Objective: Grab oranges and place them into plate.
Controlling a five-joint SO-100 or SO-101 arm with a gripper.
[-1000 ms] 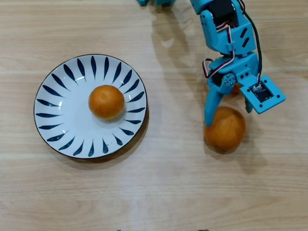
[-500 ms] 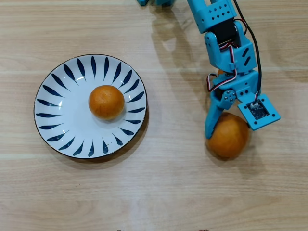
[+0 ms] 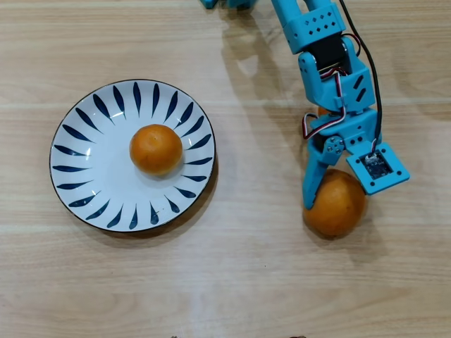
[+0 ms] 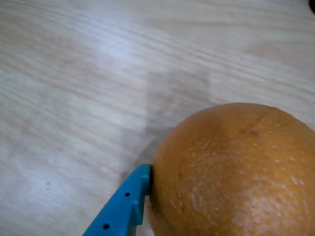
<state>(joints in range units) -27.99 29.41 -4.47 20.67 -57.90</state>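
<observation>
1. Seen from overhead, the light wooden desk (image 3: 232, 282) carries the white plate (image 3: 84, 172) with dark blue leaf strokes on the left side of the view, and one orange (image 3: 156, 149) sits near the plate's middle.
2. On the right of the same view, the blue arm (image 3: 320, 42) reaches down from the top edge, and its end effector (image 3: 331, 201) stands over the larger orange (image 3: 337, 205), which rests on the desk well apart from the plate.
3. One long blue finger (image 3: 313, 176) runs down the left flank of that larger orange; the other side of the end effector is covered by the camera mount (image 3: 377, 167), so the jaws look spread around the fruit, though whether they press on it cannot be told from here.
4. A small patch of orange peel (image 3: 322, 110) peeks out beside the arm above the end effector, probably a third fruit, mostly hidden.
5. From the wrist camera, the larger orange (image 4: 236, 172) fills the lower right, its skin dimpled, lying on the desk (image 4: 98, 73).
6. A blue finger (image 4: 123, 206) comes up from the bottom edge and its tip sits right at the orange's left side; the opposite finger is out of view.
</observation>
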